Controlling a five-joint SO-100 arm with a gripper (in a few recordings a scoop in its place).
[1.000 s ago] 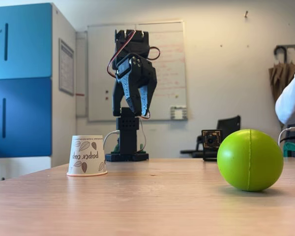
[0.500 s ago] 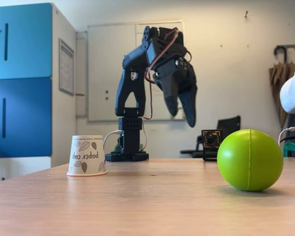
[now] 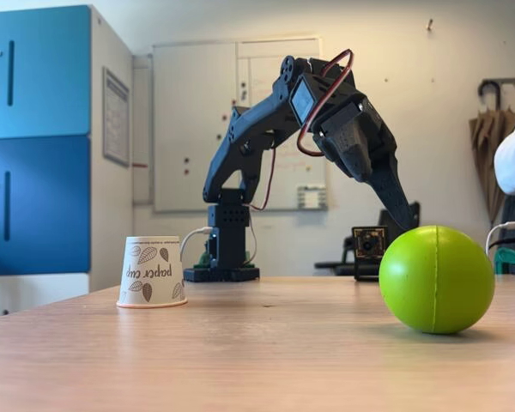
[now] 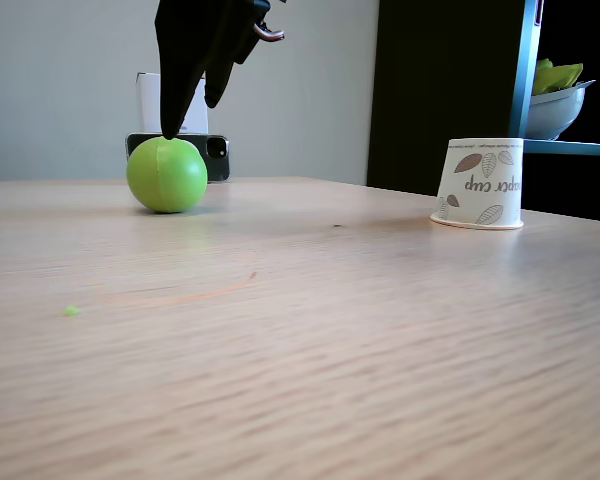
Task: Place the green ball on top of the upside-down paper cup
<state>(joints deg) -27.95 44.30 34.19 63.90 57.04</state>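
**Approach to the green ball: gripper above, nothing grasped**

We find the gripper (image 4: 192, 105) poised over the green ball (image 3: 437, 279); its two dark tapered fingers stand parted and hold nothing; one fingertip sits at or just above the ball's top, and we cannot tell whether it touches. We judge the parted fingers are set to straddle the ball. The ball rests on the wooden table (image 3: 240, 360), matte, smooth, faintly seamed; the upside-down paper cup (image 3: 152, 272), white, tapered, leaf-printed, stands well apart, its flat base up.
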